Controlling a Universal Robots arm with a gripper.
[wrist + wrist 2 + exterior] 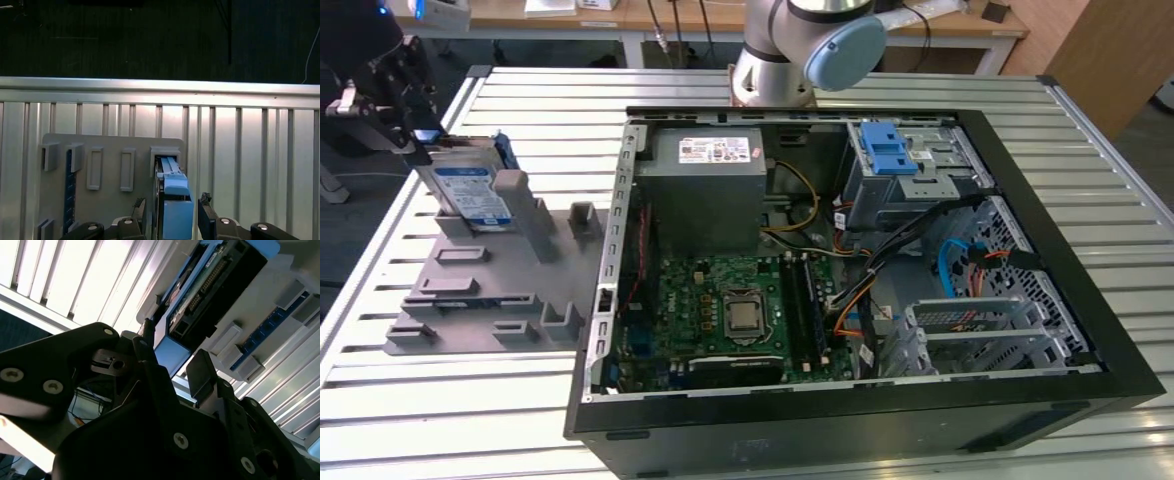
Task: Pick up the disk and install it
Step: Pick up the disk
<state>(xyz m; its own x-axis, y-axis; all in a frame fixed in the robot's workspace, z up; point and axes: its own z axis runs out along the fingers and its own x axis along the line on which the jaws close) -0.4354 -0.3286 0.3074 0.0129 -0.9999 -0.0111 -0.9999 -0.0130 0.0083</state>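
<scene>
The disk [464, 192] stands on edge in a slot of the grey holder plate [480, 290] at the exterior view's left, its blue-and-white label showing. My gripper [416, 135] hangs over the disk's upper end. In the first wrist view the disk's blue rail [172, 200] runs between my two black fingers [205, 212], with a narrow gap on each side. The second wrist view shows the same: gripper [172, 365] open, straddling the blue end of the disk [215, 285] without pressing on it.
An open computer case [1067, 300] lies at the centre on the slatted metal table [1121, 200]. Inside it are a grey power-supply box [707, 190], a motherboard [720, 310] and a silver cage with a blue latch [897, 158]. The arm's base [781, 60] stands behind the case.
</scene>
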